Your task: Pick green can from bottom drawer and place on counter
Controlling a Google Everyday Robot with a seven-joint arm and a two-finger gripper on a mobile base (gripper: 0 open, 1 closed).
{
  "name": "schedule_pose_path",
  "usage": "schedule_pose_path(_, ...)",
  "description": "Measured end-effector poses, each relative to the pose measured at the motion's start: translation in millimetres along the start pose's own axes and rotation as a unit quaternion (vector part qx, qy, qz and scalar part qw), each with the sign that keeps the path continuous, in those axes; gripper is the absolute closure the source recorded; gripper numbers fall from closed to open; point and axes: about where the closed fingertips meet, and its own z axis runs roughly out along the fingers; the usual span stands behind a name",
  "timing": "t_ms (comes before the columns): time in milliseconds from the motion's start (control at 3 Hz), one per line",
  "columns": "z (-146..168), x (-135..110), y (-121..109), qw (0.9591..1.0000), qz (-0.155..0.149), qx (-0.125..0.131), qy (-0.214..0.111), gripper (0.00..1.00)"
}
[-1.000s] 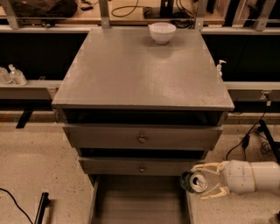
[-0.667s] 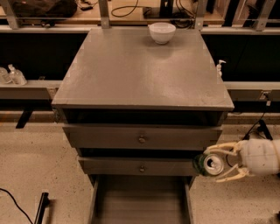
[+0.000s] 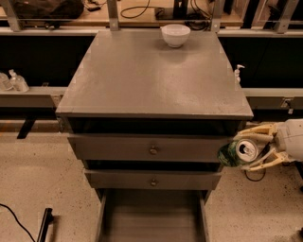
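Note:
My gripper [image 3: 253, 149] comes in from the right edge and is shut on the green can [image 3: 236, 152]. The can lies tilted, its silver top with pull tab facing the camera, at the right front corner of the cabinet, level with the upper drawer front and just below the counter's edge. The counter [image 3: 151, 75] is the grey square top of the cabinet. The bottom drawer [image 3: 151, 220] is pulled out at the frame's bottom, a shallow grey tray with nothing showing in it.
A white bowl [image 3: 175, 35] stands at the counter's back edge, right of centre. Two grey drawer fronts with round knobs [image 3: 153, 150] sit partly pulled out above the bottom drawer. A wooden bench with cables [image 3: 142, 12] runs behind. Speckled floor lies on both sides.
My gripper has risen with the green can from beside the bottom drawer up to the level of the upper drawer front, moving slightly right.

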Motion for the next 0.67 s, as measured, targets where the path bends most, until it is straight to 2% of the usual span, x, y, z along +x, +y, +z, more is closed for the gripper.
schedule_pose_path(333,-1,1,-1,1.0000,-0.001,0.003,0.002,1.00)
schedule_pose_path(667,5,-4,-20,1.0000,-0.007,0.001,0.005,1.00)
